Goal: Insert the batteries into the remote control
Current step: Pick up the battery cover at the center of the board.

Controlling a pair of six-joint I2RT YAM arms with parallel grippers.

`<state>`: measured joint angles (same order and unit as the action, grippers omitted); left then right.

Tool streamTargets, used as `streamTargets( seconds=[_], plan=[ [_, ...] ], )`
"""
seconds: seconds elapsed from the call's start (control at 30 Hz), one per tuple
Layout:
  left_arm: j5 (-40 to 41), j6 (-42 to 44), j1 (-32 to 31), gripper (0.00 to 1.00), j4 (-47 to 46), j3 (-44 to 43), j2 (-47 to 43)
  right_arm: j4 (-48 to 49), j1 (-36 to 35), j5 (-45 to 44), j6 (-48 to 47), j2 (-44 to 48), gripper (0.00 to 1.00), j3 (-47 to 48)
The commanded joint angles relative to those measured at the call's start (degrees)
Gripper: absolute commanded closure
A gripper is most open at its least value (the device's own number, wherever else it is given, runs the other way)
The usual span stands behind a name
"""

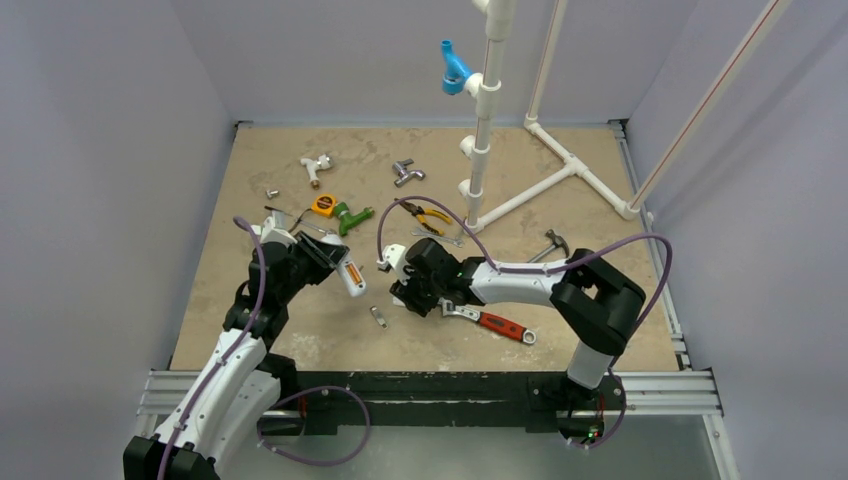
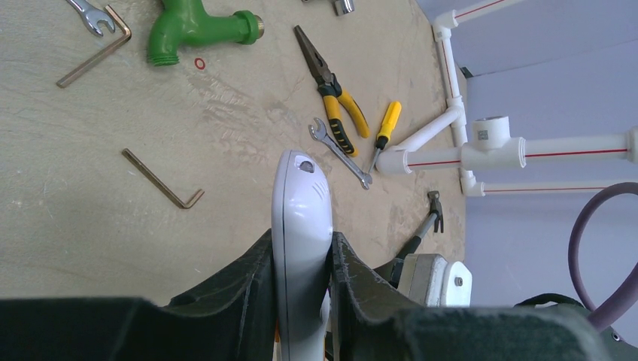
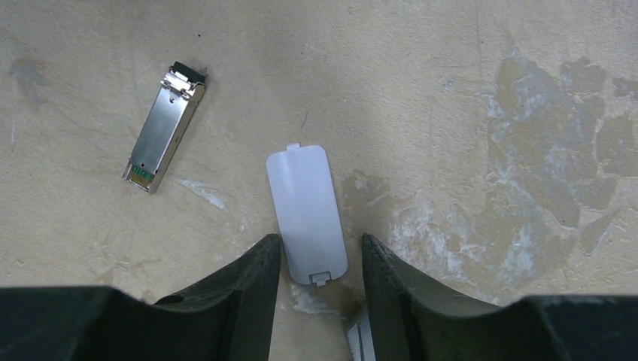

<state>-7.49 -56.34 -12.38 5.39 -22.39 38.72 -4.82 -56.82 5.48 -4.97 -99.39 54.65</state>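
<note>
Remote control sits pinched in the left jaws; right jaws spread astride the white cover.

I'm in a robotics lab cell: plain grey walls box in a worn tabletop strewn with pliers and a hammer, with a white PVC pipe frame behind.

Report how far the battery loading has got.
Done, apparently: orange batteries show in the open back of the remote control. In hand: left gripper clamps the remote control; right gripper, open, straddles the loose cover. Left: grasp the cover and close the compartment.
</note>
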Motion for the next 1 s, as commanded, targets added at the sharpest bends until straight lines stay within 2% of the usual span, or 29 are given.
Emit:
streamTargets(
  seconds=[0.0, 0.57, 0.73, 0.97],
  plan=[
    [-1.18, 0.34, 0.51, 1.00, -2.75, -2.21, -0.10, -1.52, 0.15, 0.23, -0.29, -1.26, 0.60, 1.55],
    [-1.98, 0.11, 0.52, 1.00, -4.09, -2.39, 1.23, -4.02, 0.05, 1.21, 1.45, 1.27, 0.79, 0.19],
    [-2.80, 0.13, 0.52, 1.00, -4.45, -2.23, 2.28, -3.39, 0.05, 1.55, 2.69, 4.04, 0.80, 0.34],
    [-4.99, -0.82, 0.52, 1.00, -10.80, -1.07, 3.78, -3.54, 0.13, 1.60, 4.51, 9.34, 0.81, 0.37]
  ],
)
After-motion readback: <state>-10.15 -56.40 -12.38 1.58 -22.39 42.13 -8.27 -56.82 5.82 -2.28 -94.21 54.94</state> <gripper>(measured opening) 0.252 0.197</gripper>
